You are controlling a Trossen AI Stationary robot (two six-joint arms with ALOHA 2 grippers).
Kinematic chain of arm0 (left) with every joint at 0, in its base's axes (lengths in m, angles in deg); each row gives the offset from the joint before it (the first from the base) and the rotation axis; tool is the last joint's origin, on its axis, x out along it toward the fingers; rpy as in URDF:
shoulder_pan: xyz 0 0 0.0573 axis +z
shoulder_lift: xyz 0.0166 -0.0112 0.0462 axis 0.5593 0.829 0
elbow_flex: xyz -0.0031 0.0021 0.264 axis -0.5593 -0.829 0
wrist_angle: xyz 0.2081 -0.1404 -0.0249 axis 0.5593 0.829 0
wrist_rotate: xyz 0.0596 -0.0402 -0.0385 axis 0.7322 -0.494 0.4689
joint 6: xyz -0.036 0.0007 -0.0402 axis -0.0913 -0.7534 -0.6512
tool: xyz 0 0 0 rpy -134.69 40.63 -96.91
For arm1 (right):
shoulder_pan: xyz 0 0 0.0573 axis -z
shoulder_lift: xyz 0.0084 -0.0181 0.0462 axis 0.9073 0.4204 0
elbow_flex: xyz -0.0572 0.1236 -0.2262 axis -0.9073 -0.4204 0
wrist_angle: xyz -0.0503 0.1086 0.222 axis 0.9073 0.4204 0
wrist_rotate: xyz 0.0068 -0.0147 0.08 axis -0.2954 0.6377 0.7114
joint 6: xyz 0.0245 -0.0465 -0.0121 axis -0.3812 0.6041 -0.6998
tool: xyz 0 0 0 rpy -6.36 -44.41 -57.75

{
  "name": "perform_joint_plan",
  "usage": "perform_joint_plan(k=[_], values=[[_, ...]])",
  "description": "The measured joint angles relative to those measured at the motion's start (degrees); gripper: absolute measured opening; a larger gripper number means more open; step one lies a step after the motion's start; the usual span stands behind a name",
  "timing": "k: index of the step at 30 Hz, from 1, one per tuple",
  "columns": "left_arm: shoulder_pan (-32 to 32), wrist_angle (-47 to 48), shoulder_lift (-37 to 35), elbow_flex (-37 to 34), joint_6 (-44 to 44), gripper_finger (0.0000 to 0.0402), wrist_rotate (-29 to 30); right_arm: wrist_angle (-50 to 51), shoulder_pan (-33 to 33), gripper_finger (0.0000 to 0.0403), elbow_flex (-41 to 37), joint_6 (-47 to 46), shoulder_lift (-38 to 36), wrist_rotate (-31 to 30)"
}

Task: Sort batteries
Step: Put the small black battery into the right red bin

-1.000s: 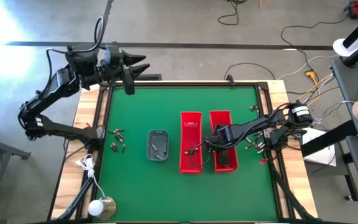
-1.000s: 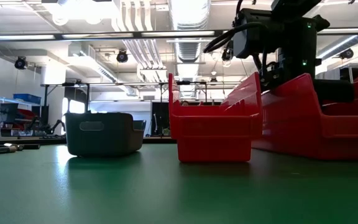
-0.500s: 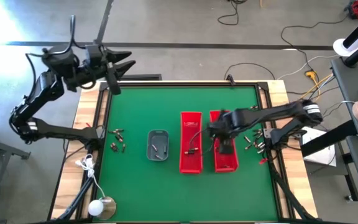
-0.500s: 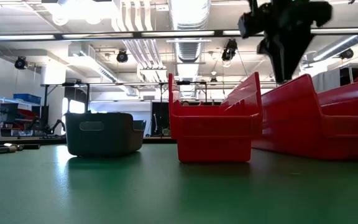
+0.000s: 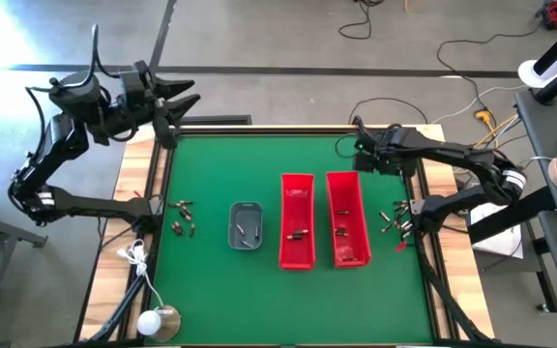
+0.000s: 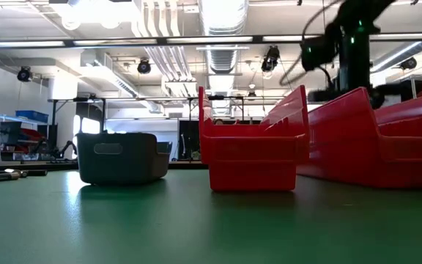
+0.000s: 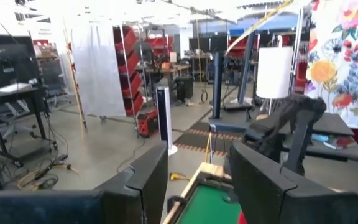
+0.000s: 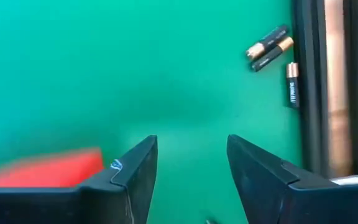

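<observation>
Batteries [image 8: 268, 46] near worktop [image 5: 259, 164] edge: lower right gripper [image 8: 190, 163], fingers apart and empty, not yet over one. Left gripper [image 7: 199, 180] parked, open.

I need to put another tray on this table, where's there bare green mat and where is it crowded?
Free: the near strip of mat in front of the grey tray and both red bins, and the far-left stretch behind the tray. Crowded: batteries by the left edge, more batteries by the right edge, right gripper at the far right.
</observation>
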State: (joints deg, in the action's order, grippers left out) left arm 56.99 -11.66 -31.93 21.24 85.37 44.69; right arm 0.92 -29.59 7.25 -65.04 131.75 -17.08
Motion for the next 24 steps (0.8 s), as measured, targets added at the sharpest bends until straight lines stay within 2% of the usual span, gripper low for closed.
perform_joint_plan(k=[5,10,16,24], values=[[0.0,3.3,-0.2,-0.1,0.0,0.0151,-0.1,-12.1,6.9,0.017,-7.4,-12.0,0.7,-1.0],[0.0,7.1,-1.4,-0.1,-0.1,0.0151,-0.2,-13.9,9.5,0.0156,-11.0,-22.1,2.3,-6.8],[0.0,9.2,-3.6,-0.1,0.0,0.0151,-0.2,-18.8,10.3,0.014,-11.4,-23.1,2.3,-12.9],[0.0,10.1,-6.7,-1.6,0.6,0.0151,-0.2,-19.1,12.2,0.0128,-11.4,-27.0,5.7,-13.7]])
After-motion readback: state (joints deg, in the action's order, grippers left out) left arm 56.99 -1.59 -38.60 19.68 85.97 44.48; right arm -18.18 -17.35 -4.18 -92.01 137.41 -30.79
